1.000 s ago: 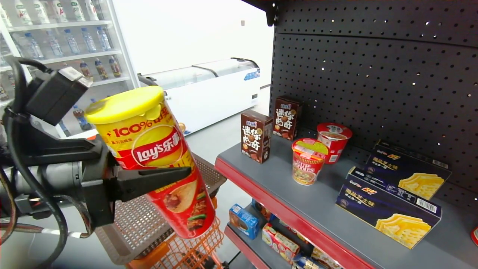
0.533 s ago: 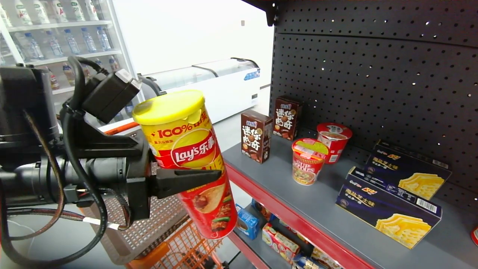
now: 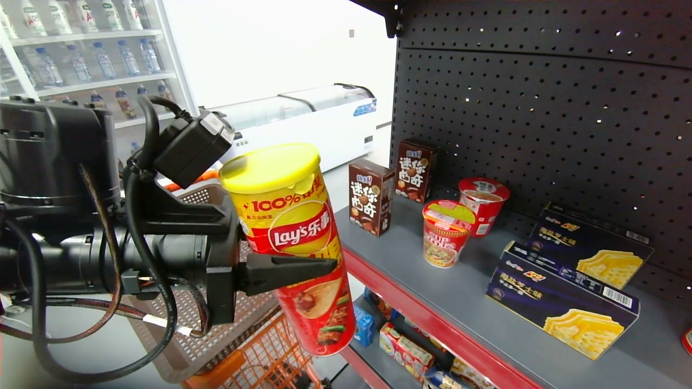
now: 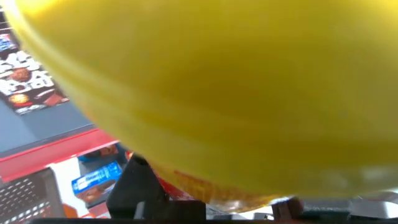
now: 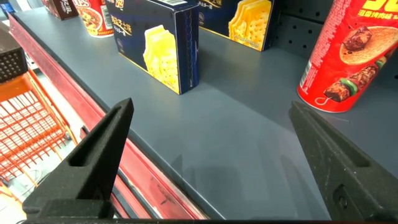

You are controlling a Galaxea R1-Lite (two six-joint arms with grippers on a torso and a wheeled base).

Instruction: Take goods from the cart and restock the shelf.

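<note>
My left gripper (image 3: 305,254) is shut on a chips can (image 3: 294,237) with a yellow lid and red body. It holds the can almost upright in the air, just left of the shelf's red front edge (image 3: 432,319) and above the orange cart (image 3: 259,362). In the left wrist view the can's yellow lid (image 4: 217,81) looms very close. My right gripper (image 5: 211,180) stands open with nothing between its fingers, low over the grey shelf board (image 5: 236,143). Another red chips can (image 5: 342,56) stands on the board beyond it.
On the shelf stand two brown boxes (image 3: 370,197), two cup noodles (image 3: 446,233) and two dark blue boxes (image 3: 562,300). Bare board lies in front of the cups. A lower shelf holds small packs (image 3: 405,348). A perforated black back panel (image 3: 540,108) rises behind.
My left gripper has carried the chips can to the right, toward the shelf edge, and slightly lower. The goods on the shelf have not moved.
</note>
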